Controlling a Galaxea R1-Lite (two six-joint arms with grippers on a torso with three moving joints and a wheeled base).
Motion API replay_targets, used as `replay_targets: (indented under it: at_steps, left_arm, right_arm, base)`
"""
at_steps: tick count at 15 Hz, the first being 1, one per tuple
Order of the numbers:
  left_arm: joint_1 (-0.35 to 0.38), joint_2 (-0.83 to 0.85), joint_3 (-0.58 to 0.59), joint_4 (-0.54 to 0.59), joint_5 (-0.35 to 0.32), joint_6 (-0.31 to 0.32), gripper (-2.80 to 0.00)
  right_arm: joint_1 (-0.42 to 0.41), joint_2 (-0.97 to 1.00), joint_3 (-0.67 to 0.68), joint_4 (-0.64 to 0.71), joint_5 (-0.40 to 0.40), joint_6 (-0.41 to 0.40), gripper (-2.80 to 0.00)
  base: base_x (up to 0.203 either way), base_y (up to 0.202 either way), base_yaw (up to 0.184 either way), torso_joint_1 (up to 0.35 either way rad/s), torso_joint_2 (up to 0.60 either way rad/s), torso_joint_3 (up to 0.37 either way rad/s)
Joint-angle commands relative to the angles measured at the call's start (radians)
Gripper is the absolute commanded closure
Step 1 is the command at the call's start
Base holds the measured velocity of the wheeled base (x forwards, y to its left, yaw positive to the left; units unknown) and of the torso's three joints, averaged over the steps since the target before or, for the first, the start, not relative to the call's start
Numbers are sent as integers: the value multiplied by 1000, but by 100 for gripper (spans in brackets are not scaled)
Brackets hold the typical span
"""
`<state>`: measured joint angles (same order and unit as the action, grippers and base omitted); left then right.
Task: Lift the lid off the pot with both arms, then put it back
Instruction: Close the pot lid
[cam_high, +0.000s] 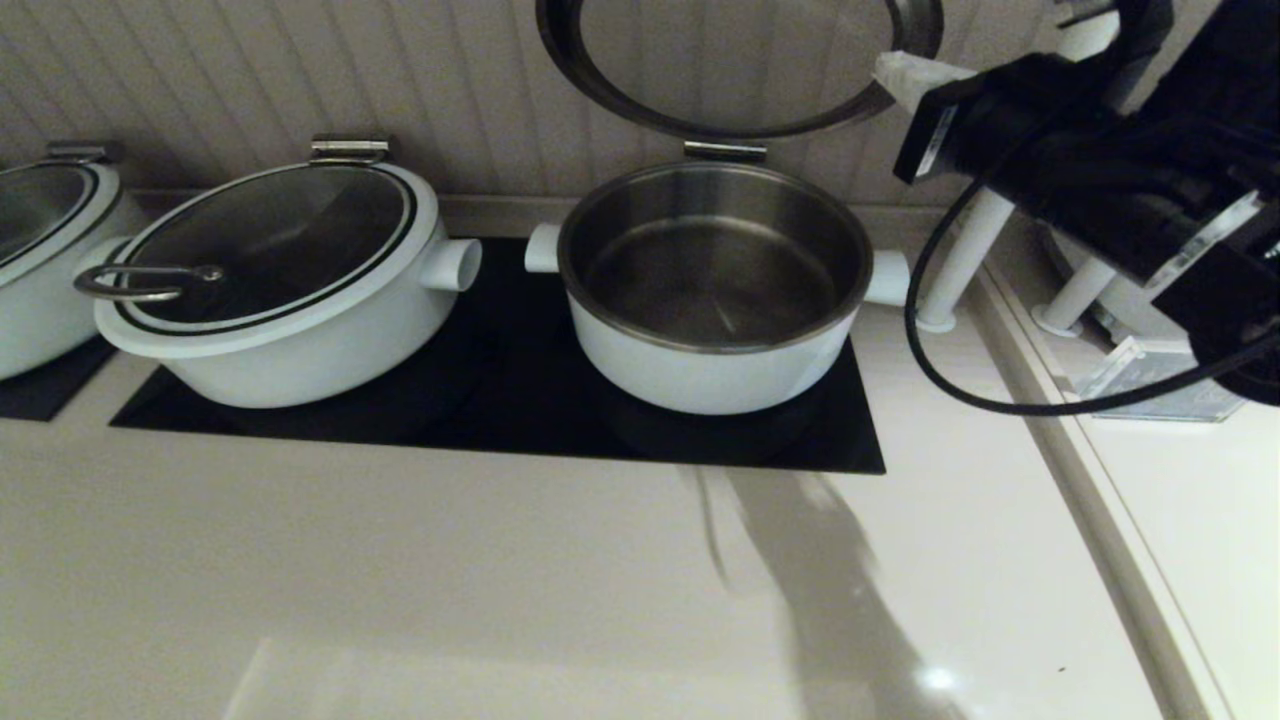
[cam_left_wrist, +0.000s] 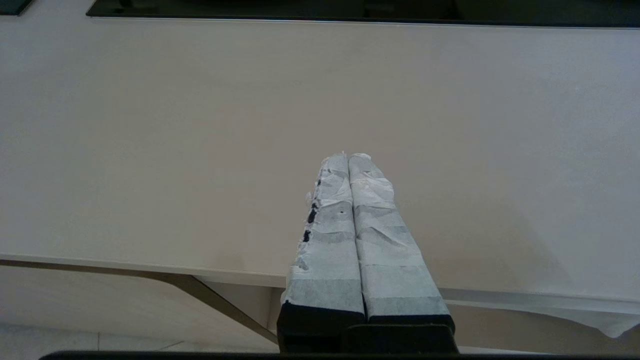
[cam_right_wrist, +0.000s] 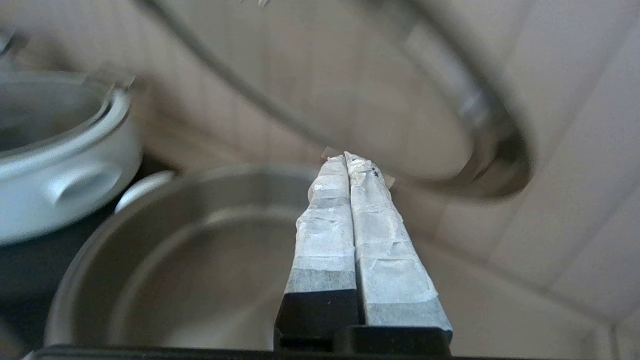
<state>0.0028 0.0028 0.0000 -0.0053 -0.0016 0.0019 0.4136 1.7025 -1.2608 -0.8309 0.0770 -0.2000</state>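
The white pot (cam_high: 700, 375) stands open on the black cooktop (cam_high: 500, 400), its steel inside bare; it also shows in the right wrist view (cam_right_wrist: 175, 260). The glass lid (cam_high: 740, 50) is raised and tilted up above the pot's back edge, near the wall, its top out of view. A flat steel piece (cam_high: 725, 151) sits just below its lower rim. My right gripper (cam_high: 900, 75) is shut, its tips by the lid's right rim; contact cannot be told. In its wrist view the right gripper (cam_right_wrist: 345, 156) is under the lid (cam_right_wrist: 350, 75). My left gripper (cam_left_wrist: 348, 157) is shut and empty over the counter's front edge.
A wider white pot (cam_high: 300, 330) with a loop-handled glass lid (cam_high: 270, 235) stands left of the task pot, handles close together. A third pot (cam_high: 40, 280) is at far left. White posts (cam_high: 960, 270) and a clear stand (cam_high: 1150, 380) are at right. The wall is just behind.
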Motion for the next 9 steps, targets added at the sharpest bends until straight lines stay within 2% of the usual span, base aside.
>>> replay_targets:
  at_steps: [1,7,9]
  left_arm:
    - [0,-1,0,-1,0,1,0]
    - [0,-1,0,-1,0,0,0]
    - [0,-1,0,-1,0,1,0]
  right_arm:
    - [1,-43,78,-6,6,-1,0]
    - [0,-193,249,2,9,-2,0]
    - [-1,-274,335,46,9,-2,0]
  base:
    - [0,0,0,0,0,0]
    - [0,0,0,0,0,0]
    - [0,0,0,0,0,0]
